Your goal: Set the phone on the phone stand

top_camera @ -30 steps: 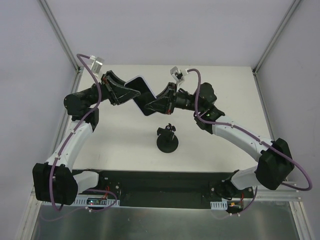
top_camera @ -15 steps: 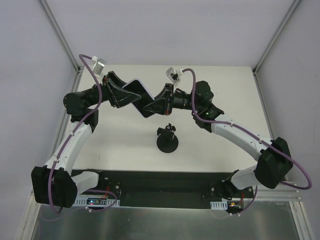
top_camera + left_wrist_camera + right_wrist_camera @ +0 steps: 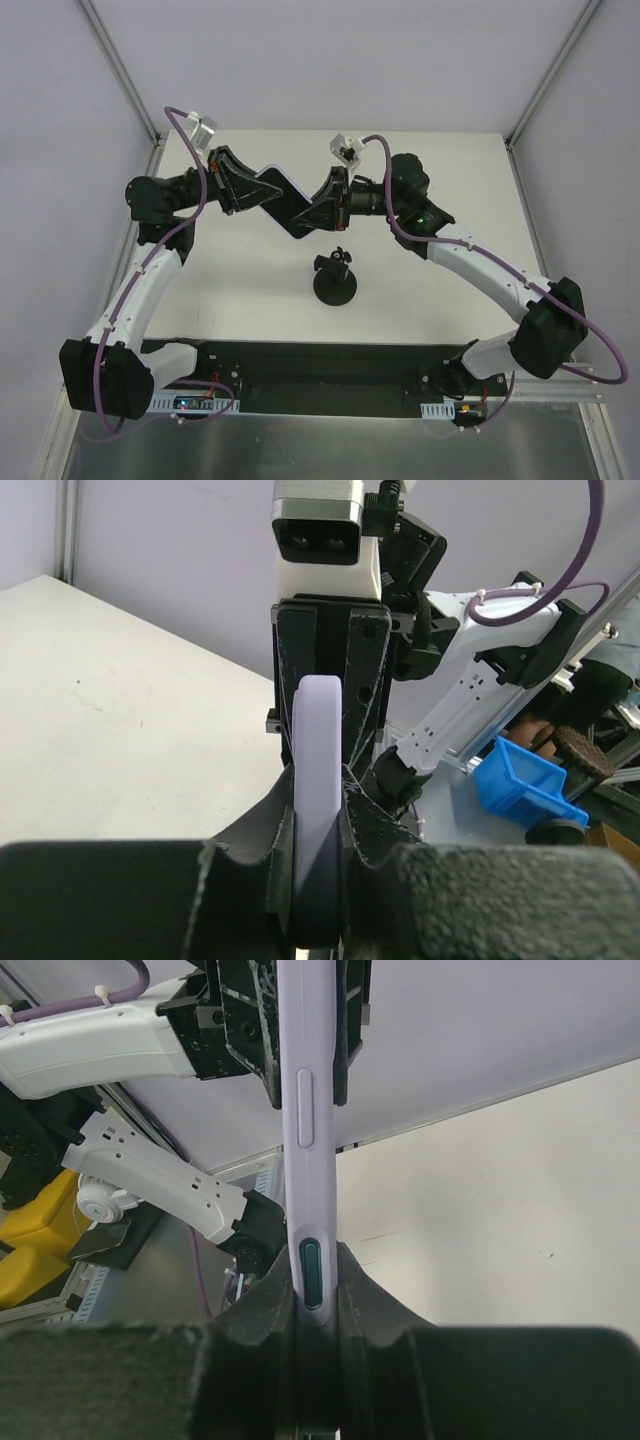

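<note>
Now the left fingers (image 3: 252, 191) clamp down. A moment ago they stood loose around the phone (image 3: 283, 203), and now we see them snug on one end, its lavender edge pinched tight. The right fingers (image 3: 314, 208) are easing open a touch, still holding the other end. So we've got the phone gripped from both sides, on edge, up over the table (image 3: 450, 210), behind the phone stand (image 3: 337, 278) and well apart from it. We read this as a regrip being settled, with the lowering onto the stand not yet begun.
</note>
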You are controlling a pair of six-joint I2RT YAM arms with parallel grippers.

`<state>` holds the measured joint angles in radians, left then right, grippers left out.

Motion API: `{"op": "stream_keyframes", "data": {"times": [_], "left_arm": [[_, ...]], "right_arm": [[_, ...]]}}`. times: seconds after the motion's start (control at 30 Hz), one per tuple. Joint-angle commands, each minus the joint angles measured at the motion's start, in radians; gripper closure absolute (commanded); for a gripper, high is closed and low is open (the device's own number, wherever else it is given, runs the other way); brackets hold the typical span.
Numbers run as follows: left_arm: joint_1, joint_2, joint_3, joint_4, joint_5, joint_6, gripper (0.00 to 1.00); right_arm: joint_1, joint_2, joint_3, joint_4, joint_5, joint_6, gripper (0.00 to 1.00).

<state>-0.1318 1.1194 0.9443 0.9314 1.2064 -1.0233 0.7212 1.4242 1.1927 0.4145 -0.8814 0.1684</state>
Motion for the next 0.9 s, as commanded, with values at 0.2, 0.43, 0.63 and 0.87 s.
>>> {"op": "stream_keyframes", "data": {"times": [0.2,0.43,0.63,0.87], "left_arm": [[-0.006,-0.173,0.151,-0.799,-0.493,0.583,1.00],[-0.006,-0.250,0.135,-0.893,-0.741,0.640,1.00],[-0.003,-0.253,0.155,-0.908,-0.708,0.602,1.00],[-0.003,-0.248,0.154,-0.908,-0.697,0.609,1.00]], "right_arm": [[-0.009,-0.025,0.284,-0.679,0.561,-0.210,0.04],[0.049,0.004,0.400,-0.999,1.194,-0.008,0.04],[0.283,0.010,0.389,-1.258,1.510,0.103,0.04],[0.346,-0.116,0.216,-1.162,1.238,0.075,0.04]]}}
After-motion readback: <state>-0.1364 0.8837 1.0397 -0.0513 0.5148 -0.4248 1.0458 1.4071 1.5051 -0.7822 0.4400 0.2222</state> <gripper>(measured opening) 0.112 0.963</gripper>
